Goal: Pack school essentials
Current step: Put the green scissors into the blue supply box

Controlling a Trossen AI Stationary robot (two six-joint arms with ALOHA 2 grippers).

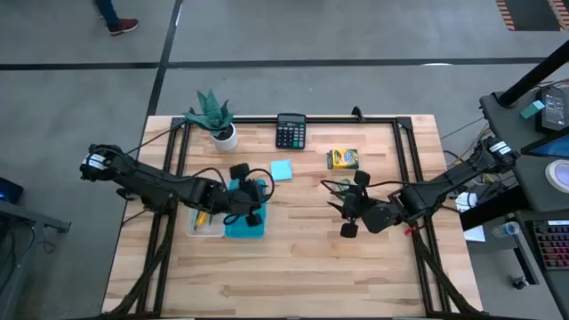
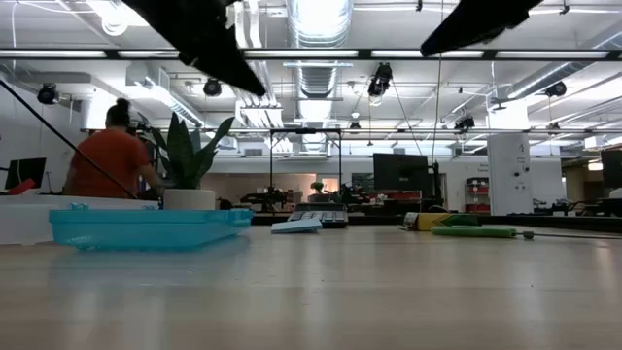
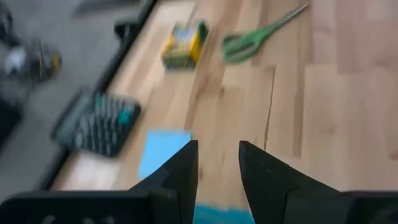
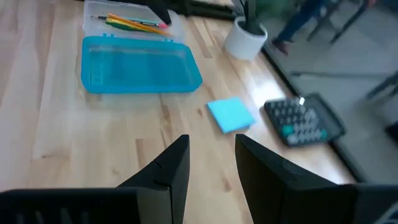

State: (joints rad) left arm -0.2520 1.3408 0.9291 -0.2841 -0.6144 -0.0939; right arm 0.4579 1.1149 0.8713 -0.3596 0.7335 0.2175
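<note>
Wooden table [image 1: 293, 267]: both jaws parted, empty; left arm hides most of clear box [image 1: 206, 224]; scissors [image 3: 258, 37] blurred.

A wooden table [image 1: 293, 258] is seen from above. A potted plant [image 1: 215, 116] and a black calculator [image 1: 291, 131] are placed along its far edge. A person in a red top [image 2: 112, 160] is seated beyond.
</note>
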